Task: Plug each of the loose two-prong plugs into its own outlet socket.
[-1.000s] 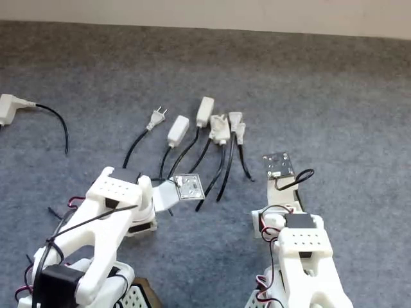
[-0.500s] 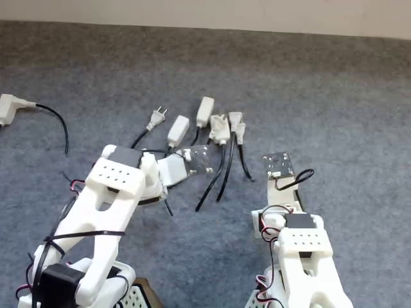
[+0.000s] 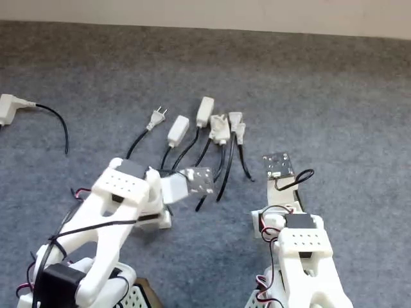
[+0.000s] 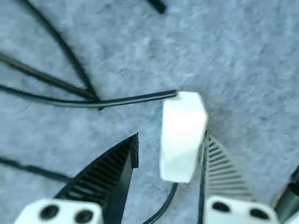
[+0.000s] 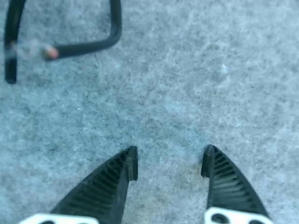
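A black-corded two-prong plug (image 3: 156,117) lies on the grey carpet at the left of the cluster. Beside it lie several white outlet sockets (image 3: 178,130) (image 3: 205,111) (image 3: 219,128) (image 3: 237,126), each on a black cord. My left gripper (image 3: 200,181) hovers just in front of those cords, well short of the sockets. In the left wrist view it (image 4: 170,136) is open with a white block (image 4: 182,135) between its fingers, close against one finger (image 4: 219,168); contact is unclear. My right gripper (image 3: 278,165) (image 5: 170,148) stands open over bare carpet to the right of the cords.
Another white plug (image 3: 6,108) with a curved black cord lies at the far left edge. Black cords (image 3: 221,173) fan out between the two arms. A cut cord end (image 5: 51,52) lies ahead of the right gripper. The carpet's far side and right side are bare.
The left arm swung its gripper out over the cords toward the sockets, then drew back slightly and to the right. The right arm has kept still.
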### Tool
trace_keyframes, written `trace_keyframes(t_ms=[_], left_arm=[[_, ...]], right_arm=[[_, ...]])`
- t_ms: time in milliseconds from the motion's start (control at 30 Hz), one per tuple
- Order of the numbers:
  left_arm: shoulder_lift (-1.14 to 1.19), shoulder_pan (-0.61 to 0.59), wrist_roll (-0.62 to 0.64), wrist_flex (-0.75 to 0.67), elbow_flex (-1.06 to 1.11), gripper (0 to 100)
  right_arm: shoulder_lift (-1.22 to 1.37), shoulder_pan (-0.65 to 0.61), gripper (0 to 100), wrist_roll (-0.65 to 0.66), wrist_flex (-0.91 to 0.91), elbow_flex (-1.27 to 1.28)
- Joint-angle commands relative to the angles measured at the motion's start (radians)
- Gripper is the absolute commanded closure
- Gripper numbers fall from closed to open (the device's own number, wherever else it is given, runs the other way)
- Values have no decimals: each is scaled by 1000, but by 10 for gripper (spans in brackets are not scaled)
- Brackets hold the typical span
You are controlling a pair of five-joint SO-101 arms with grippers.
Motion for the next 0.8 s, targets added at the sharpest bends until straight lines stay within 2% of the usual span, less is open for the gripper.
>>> trace_keyframes(t_ms=[0,200,400,567,767], left_arm=[[-16,-127,-46,0,-120,779],[-16,-214,-115,109,-291,779],[-7,-213,-103,135,-375,779],[-5,-143,-37,132,-252,779],[-12,-73,-34,-81,54,779]], right_arm=[[-19,-10,774,-2,-13,-4],[-19,-10,774,-2,-13,-5],[-19,-10,774,-2,-13,-5],[-19,-10,774,-2,-13,-5],[-19,-10,774,-2,-13,-5]])
